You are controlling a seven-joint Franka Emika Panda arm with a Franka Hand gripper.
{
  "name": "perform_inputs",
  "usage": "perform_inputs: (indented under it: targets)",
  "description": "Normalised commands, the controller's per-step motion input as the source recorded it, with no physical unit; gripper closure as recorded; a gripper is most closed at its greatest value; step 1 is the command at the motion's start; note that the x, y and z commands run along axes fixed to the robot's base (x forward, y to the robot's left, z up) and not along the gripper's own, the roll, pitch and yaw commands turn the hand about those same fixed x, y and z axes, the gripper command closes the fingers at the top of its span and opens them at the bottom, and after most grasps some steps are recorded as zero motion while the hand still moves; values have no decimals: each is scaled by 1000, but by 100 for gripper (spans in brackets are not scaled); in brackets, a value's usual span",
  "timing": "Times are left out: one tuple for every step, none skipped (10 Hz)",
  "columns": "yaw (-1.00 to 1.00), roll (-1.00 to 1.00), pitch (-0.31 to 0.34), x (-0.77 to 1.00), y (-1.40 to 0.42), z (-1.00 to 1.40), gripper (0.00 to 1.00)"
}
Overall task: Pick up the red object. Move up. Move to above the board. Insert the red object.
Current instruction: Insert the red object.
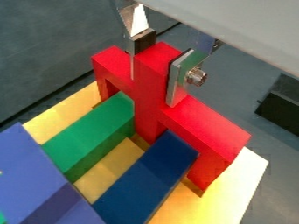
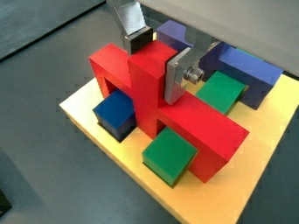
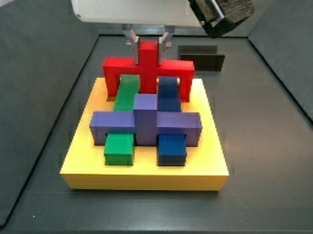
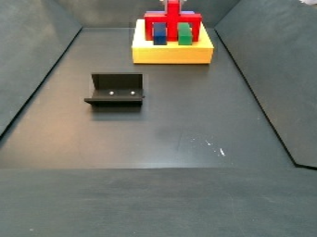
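The red object (image 1: 158, 96), a glossy blocky arch, is seen held just above the board (image 3: 86, 151) at its far edge, legs astride green and blue blocks; its upright stub is clamped between the flat silver fingers of the gripper (image 1: 163, 59); the board is a thick yellow slab on a matte dark grey floor; one dark fixture (image 4: 115, 91) stands well apart.

The red object (image 3: 148, 66) is bright red, and the gripper (image 1: 162, 54), at its upright stub above the board, has silver fingers (image 1: 183, 72) with dark pads. The board (image 3: 146, 172) is yellow. On it sit green blocks (image 3: 119, 146), blue blocks (image 3: 173, 146) and a purple cross-shaped block (image 3: 145, 120). The fixture (image 4: 117, 91) is dark, on a dark grey floor (image 4: 161, 130).
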Motion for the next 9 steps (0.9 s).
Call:
perform_inputs:
  targets:
    - [86,100,0,0,-214,0,100]
    - [49,77,-7,0,-86,-14,100]
    - [11,121,-9,20,0,-186,100]
    - [43,196,0,89,60,-257,100]
    - [63,224,0,66,66,-240,100]
    - [77,210,0,117,37,-163,100]
    - [69,224,0,83,0,-169,100]
    - [83,247,0,94,0,-191,100]
    - [126,290,41,191,0,-29,100]
